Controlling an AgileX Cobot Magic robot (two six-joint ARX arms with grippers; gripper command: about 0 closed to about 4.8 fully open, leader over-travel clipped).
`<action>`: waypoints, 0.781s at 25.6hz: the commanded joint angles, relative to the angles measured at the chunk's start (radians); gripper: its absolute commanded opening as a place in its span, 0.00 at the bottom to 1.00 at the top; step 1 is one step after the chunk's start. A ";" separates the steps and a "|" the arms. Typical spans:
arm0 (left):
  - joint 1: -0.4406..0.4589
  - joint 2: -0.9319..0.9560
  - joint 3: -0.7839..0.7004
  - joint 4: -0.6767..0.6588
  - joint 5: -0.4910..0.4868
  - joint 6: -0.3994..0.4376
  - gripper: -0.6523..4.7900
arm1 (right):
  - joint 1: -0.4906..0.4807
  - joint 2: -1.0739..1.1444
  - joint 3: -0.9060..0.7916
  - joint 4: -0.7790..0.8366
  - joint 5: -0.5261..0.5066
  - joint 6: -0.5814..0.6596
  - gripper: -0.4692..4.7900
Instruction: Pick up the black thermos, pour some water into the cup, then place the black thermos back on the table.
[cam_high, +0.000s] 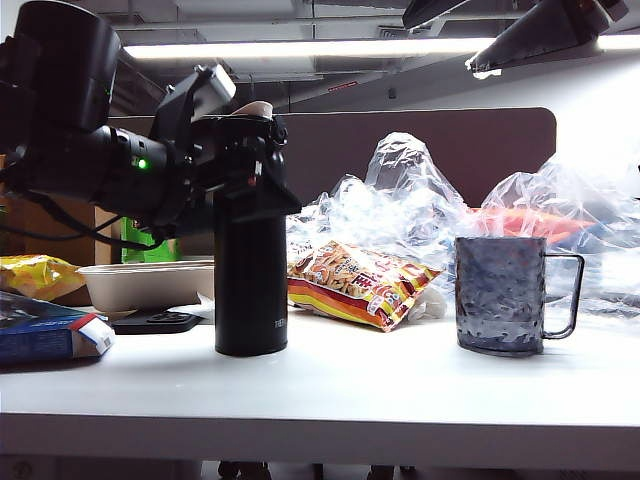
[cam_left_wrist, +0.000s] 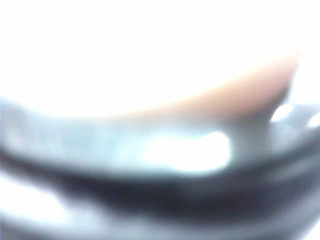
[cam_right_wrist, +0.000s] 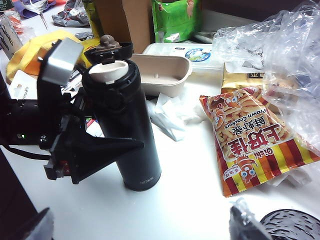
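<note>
Matte-black, tall slim steel thermos (cam_high: 251, 270) looks smooth, top-heavy — we would hold mid-body. Left tool (cam_right_wrist: 107, 150) spread around it; right tool (cam_right_wrist: 145, 226) spread, above the tabletop (cam_high: 330, 390).

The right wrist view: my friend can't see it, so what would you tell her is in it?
A tall black thermos stands on a white table with its lid flipped open, and the left gripper reaches around its upper body with jaws open. A prawn cracker bag lies beside it.
</note>
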 joint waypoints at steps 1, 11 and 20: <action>-0.002 -0.003 0.003 0.031 0.004 0.001 0.51 | 0.000 -0.002 0.004 0.010 -0.004 0.003 1.00; -0.002 -0.006 0.139 -0.085 0.005 0.092 0.11 | -0.002 -0.029 0.007 -0.096 0.039 -0.003 0.20; -0.053 0.006 0.592 -0.625 -0.151 0.644 0.11 | -0.058 -0.068 0.008 -0.200 0.196 -0.055 0.09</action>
